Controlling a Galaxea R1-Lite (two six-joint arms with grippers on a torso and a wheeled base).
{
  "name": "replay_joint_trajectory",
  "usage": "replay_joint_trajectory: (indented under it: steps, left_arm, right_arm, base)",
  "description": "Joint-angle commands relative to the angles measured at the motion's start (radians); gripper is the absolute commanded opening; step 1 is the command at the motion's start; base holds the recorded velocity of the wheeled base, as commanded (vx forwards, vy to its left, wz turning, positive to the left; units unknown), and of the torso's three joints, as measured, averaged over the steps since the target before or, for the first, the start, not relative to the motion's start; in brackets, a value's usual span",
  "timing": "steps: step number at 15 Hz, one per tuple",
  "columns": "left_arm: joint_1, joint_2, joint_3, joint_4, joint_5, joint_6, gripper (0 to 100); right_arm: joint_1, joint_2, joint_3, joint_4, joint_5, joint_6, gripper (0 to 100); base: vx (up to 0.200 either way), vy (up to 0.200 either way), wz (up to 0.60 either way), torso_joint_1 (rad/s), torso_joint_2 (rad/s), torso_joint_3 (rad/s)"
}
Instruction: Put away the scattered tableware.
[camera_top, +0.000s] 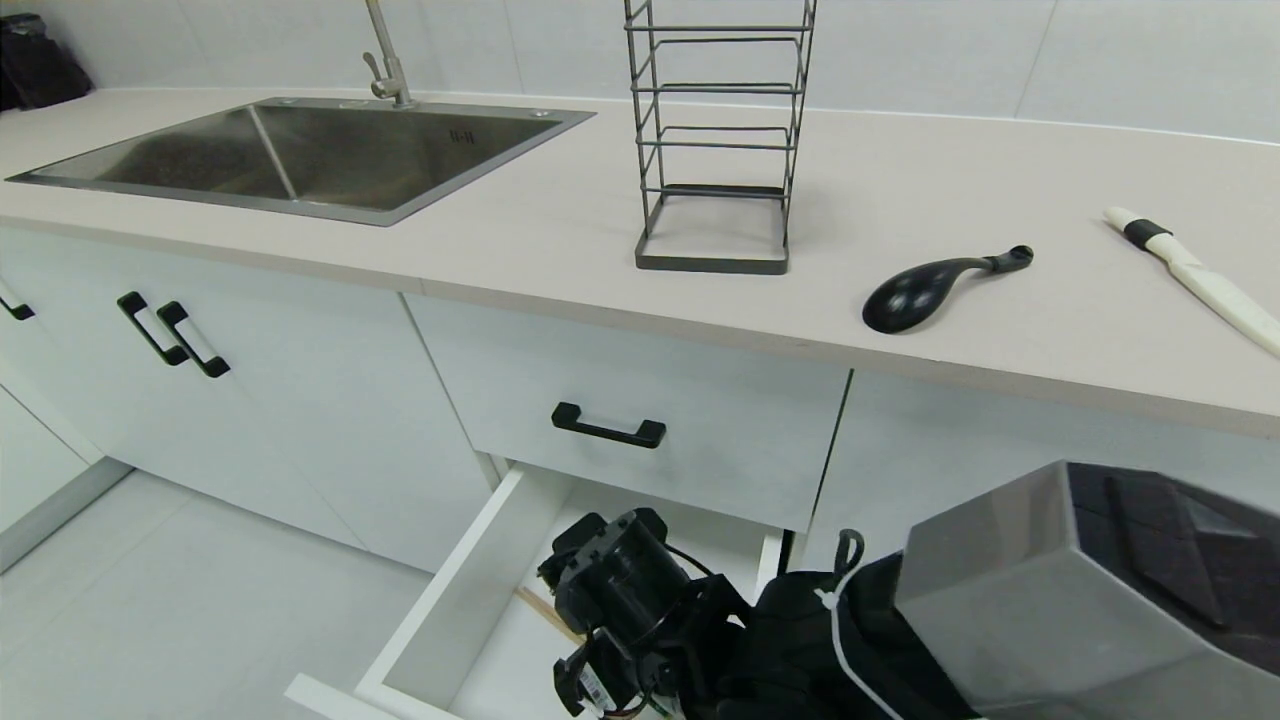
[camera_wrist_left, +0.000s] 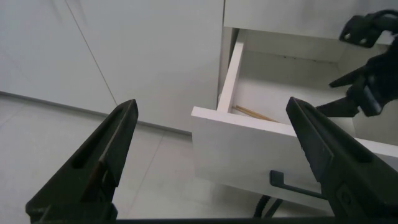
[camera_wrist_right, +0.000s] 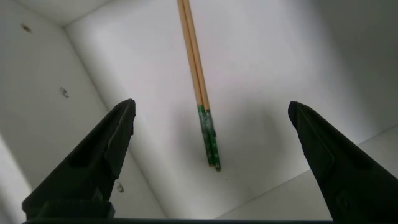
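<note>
Two wooden chopsticks (camera_wrist_right: 198, 81) with green-painted ends are noted lying side by side, touching, on the white floor of the pulled-out drawer (camera_top: 455, 610) under the bench (camera_top: 560, 240), close to the drawer's left wall. The right gripper (camera_wrist_right: 210, 109) is held inside the drawer directly above them, spread wide and holding nothing; the chopsticks are seen below the gap between its fingers. The left gripper (camera_wrist_left: 211, 106) is likewise spread wide and holding nothing. It is placed outside the drawer, off its front left corner and over the floor tiles (camera_wrist_left: 56, 124). On the bench a black rice spoon (camera_top: 925, 290) is seen lying near the front edge, bowl toward the front and handle pointing back and to the right. A white utensil (camera_top: 1195, 278) with a black band is found farther right, well apart from the spoon. A dark wire rack (camera_top: 715, 140) is set upright between the spoon and the steel sink (camera_top: 300, 155), which is sunk into the bench on the left with its faucet (camera_top: 385, 60) behind. A closed drawer (camera_top: 700, 400) with a black handle is located just above the open one.
</note>
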Motion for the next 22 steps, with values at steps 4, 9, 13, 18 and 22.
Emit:
replay_joint_trajectory:
  steps: [4, 9, 13, 18, 22]
  left_arm:
    - [0.0, 0.0, 0.0, 0.0, 0.0, 0.001, 100]
    - [0.0, 0.0, 0.0, 0.0, 0.0, 0.0, 100]
    - [0.0, 0.0, 0.0, 0.0, 0.0, 0.0, 100]
    - [0.0, 0.0, 0.0, 0.0, 0.0, 0.0, 100]
    - [0.0, 0.0, 0.0, 0.0, 0.0, 0.0, 100]
  right_arm:
    - [0.033, -0.195, 0.214, -0.181, 0.009, -0.041, 100]
    - [0.063, -0.347, 0.536, -0.511, 0.08, -0.147, 100]
    - [0.044, -0.482, 0.66, -0.56, 0.219, -0.176, 100]
    - [-0.077, -0.644, 0.835, -0.632, 0.438, -0.208, 100]
    - [-0.105, -0.702, 0.903, -0.646, 0.463, -0.204, 100]
  base:
    - [0.0, 0.0, 0.0, 0.0, 0.0, 0.0]
    - [0.0, 0.0, 0.0, 0.0, 0.0, 0.0]
    - [0.0, 0.0, 0.0, 0.0, 0.0, 0.0]
    - [0.0, 0.0, 0.0, 0.0, 0.0, 0.0]
    - [0.0, 0.0, 0.0, 0.0, 0.0, 0.0]
